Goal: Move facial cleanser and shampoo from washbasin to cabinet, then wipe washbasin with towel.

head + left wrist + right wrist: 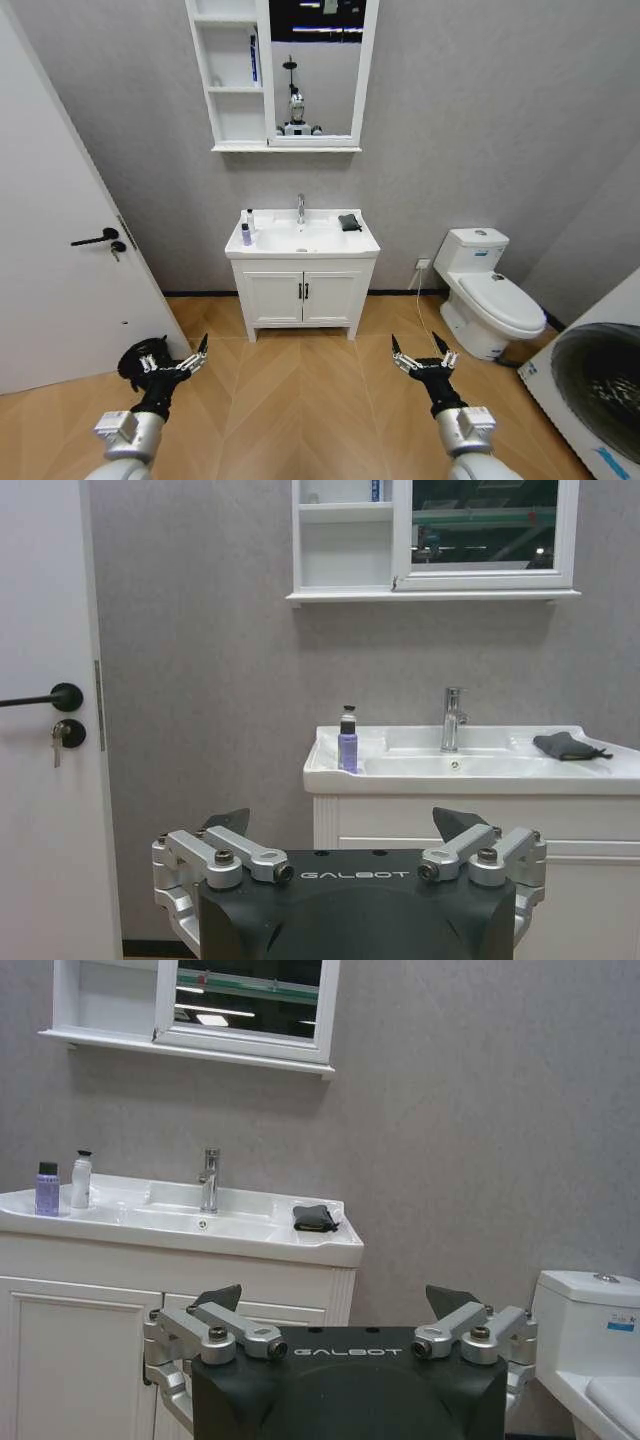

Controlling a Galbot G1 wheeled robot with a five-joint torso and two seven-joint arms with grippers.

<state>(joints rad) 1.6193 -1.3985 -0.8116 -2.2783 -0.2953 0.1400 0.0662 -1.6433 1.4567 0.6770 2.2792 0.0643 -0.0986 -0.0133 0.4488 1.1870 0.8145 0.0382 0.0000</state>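
Two bottles (62,1185) and one towel (349,222) sit on the washbasin (300,241); left hand (177,360) and right hand (421,358) hang released, well short.

Soft, even room light is filling the head view, coming from overhead, and ceiling strip lights are showing as bright bars in the mirror (318,65). The cabinet (233,75) is casting a dim band of shadow on the grey wall just beneath it. The washbasin (302,240) is reading bright white without blowing out, and the tap (300,208) is catching small glints. Straight lines are bowing towards the edges here: the door (55,270) on the left is leaning noticeably. In the wrist views the light is looking cooler and dimmer, the wall is going slightly grainy, and the towel (315,1218) is sitting as a dark, detail-poor patch.
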